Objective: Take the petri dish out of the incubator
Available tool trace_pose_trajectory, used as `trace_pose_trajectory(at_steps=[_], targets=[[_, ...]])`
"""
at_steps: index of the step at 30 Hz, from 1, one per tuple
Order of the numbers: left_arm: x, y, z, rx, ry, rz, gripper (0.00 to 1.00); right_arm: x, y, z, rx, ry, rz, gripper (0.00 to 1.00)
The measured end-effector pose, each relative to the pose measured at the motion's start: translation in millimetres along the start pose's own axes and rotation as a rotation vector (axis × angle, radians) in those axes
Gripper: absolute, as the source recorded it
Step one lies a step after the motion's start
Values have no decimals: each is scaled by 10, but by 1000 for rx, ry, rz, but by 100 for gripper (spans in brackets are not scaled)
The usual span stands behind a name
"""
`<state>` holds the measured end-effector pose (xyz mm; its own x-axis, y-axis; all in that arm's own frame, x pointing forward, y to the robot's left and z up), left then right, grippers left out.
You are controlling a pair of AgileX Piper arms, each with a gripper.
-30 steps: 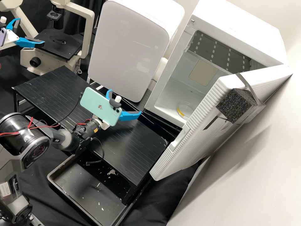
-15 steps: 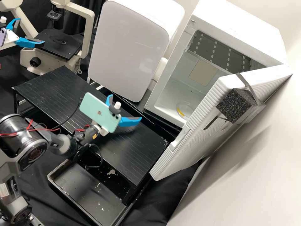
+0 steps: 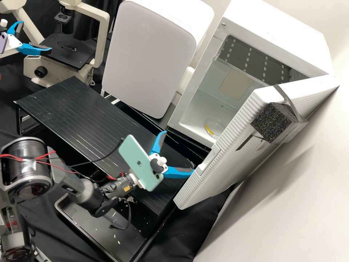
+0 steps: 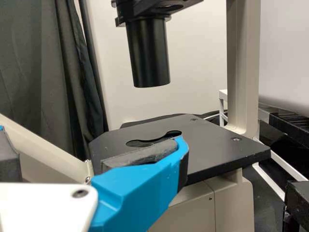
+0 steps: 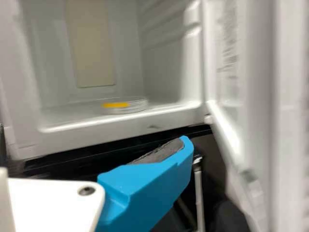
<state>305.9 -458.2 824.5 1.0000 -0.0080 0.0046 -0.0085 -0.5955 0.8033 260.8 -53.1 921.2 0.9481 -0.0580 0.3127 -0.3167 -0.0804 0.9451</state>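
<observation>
In the high view the petri dish (image 3: 214, 127), marked with yellow, lies on the floor inside the white incubator (image 3: 280, 31), near its front opening. My right gripper (image 3: 178, 153) stands open outside, in front of the incubator and close to its open door (image 3: 218, 160). Beside the microscope at the far left, my left gripper (image 3: 35, 36) is open. The left wrist view has my left gripper (image 4: 94, 150) before the microscope stage. Over in the right wrist view, my right gripper (image 5: 96, 150) faces the incubator (image 5: 96, 136), with the petri dish (image 5: 125, 105) beyond it.
A black slatted stand (image 3: 83, 123) runs under the right arm, with a black tray (image 3: 91, 214) in front. A white appliance (image 3: 149, 58) stands left of the incubator. Black foam (image 3: 271, 123) is strapped to the door. The microscope (image 3: 63, 54) is at the back left.
My right gripper first shifts only slightly, then moves right and nearer in the high view, towards the door, and its phone mount has turned. My left gripper, the dish and the door have stayed put.
</observation>
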Motion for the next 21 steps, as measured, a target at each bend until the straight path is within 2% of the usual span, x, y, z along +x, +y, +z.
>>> trace_pose_trajectory(at_steps=[10,18,21], targets=[[0,0,0,0,0,0,100,489,184,15,-28,46,51,100],[0,0,0,0,0,0,100,889,62,-29,-34,48,-6,100],[0,0,0,0,0,0,100,1002,10,-31,-55,42,-25,100]])
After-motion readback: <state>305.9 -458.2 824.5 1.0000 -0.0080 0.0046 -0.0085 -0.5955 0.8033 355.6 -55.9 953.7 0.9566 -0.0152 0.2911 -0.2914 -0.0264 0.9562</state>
